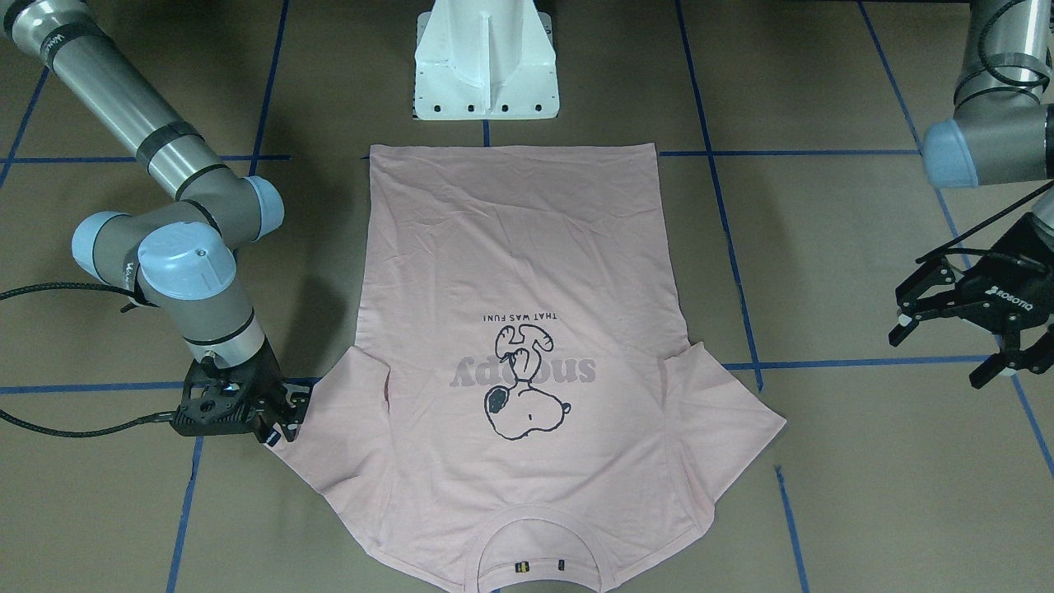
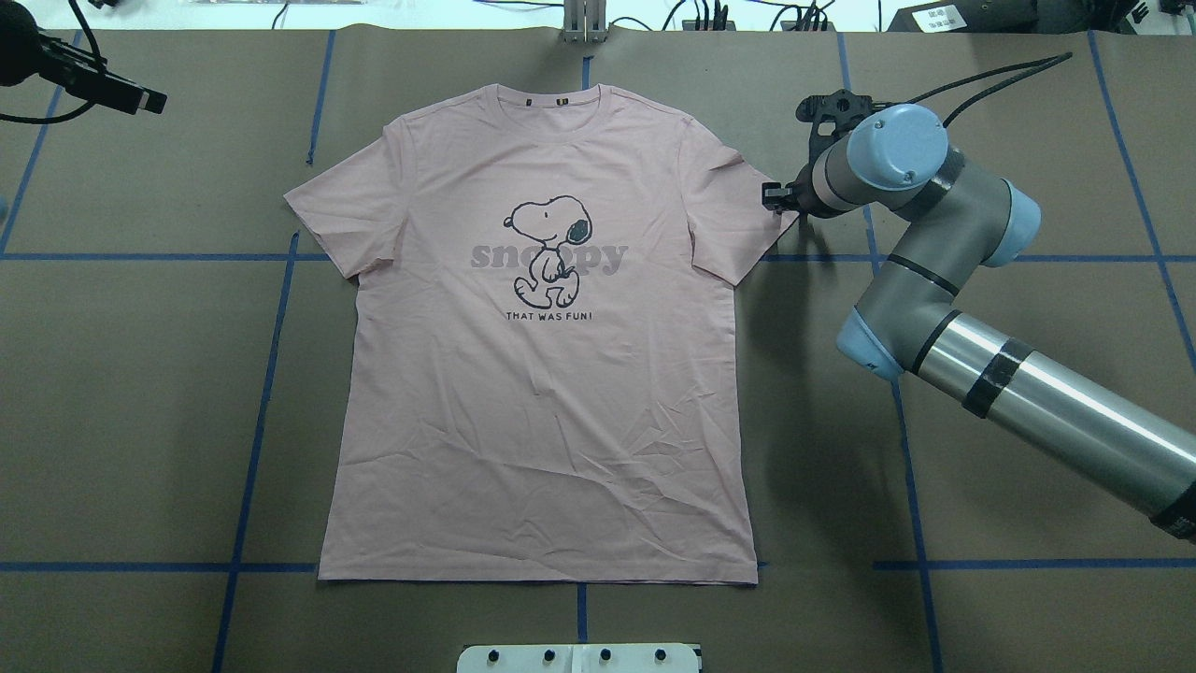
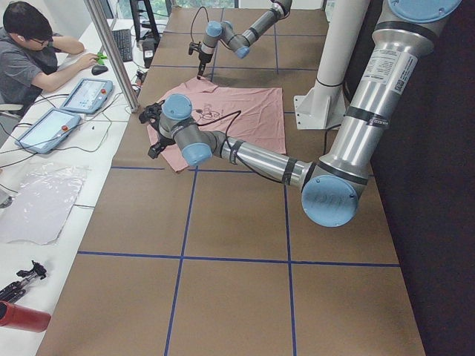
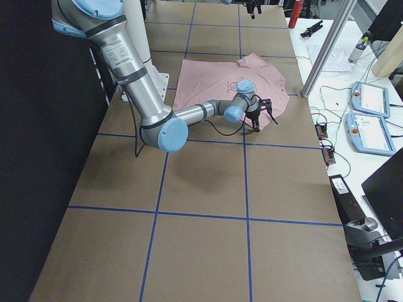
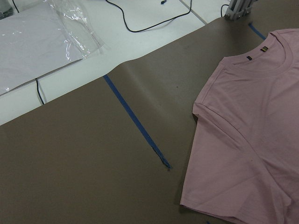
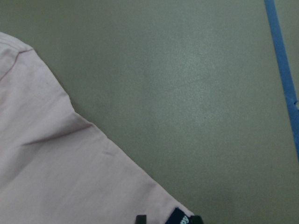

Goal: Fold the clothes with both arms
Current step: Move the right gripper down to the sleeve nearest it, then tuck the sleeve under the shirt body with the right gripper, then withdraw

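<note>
The pale pink T-shirt (image 2: 542, 421) lies flat and face up on the brown table, Snoopy print showing, collar at the far side from the robot. My right gripper (image 1: 286, 420) is down at table level at the tip of one sleeve. In the right wrist view its fingertips (image 6: 140, 218) stand a little apart on either side of the sleeve corner with the dark tag (image 6: 180, 215), and it is closing. My left gripper (image 1: 943, 354) hangs open above bare table, well off the other sleeve (image 5: 219, 172). The left wrist view shows that sleeve and the collar.
The white pedestal base (image 1: 486, 66) stands just behind the shirt's hem. Blue tape lines (image 2: 271, 374) cross the table. A person (image 3: 30, 44) sits at a side desk with tablets (image 3: 85, 93) and a plastic bag (image 3: 41, 204). Control pendants (image 4: 371, 100) lie on that desk.
</note>
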You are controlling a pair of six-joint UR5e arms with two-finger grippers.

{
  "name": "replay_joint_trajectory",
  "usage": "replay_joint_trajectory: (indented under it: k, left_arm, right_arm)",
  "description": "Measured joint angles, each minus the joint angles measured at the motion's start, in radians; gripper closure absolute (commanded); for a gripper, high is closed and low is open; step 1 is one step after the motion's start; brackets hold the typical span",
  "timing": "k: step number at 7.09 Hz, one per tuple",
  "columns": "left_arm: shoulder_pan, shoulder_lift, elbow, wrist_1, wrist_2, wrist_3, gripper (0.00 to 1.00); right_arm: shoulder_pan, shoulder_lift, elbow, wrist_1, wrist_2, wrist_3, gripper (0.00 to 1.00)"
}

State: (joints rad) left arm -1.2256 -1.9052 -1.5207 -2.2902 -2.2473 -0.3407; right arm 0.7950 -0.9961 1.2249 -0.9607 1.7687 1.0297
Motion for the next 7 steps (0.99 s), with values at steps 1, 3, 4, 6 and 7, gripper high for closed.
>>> replay_joint_trajectory:
  k: [1,3,4,6,7]
  left_arm:
    - [0.000,0.000,0.000,0.000,0.000,0.001,0.00]
    - [0.000,0.000,0.000,0.000,0.000,0.002,0.00]
    - [0.000,0.001,-0.001,0.000,0.000,0.002,0.00]
    - [0.000,0.003,-0.001,0.000,0.000,0.002,0.00]
    - [0.000,0.004,-0.001,0.000,0.000,0.001,0.00]
  right_arm:
    - [0.002,0.004,0.001,-0.001,0.000,0.002,1.00]
    - [0.006,0.032,0.006,-0.025,0.004,0.004,1.00]
    - [0.005,0.069,0.010,-0.077,0.004,0.014,1.00]
    - [-0.014,0.170,0.011,-0.195,-0.013,0.090,1.00]
    - [-0.044,0.214,0.007,-0.224,-0.053,0.148,1.00]
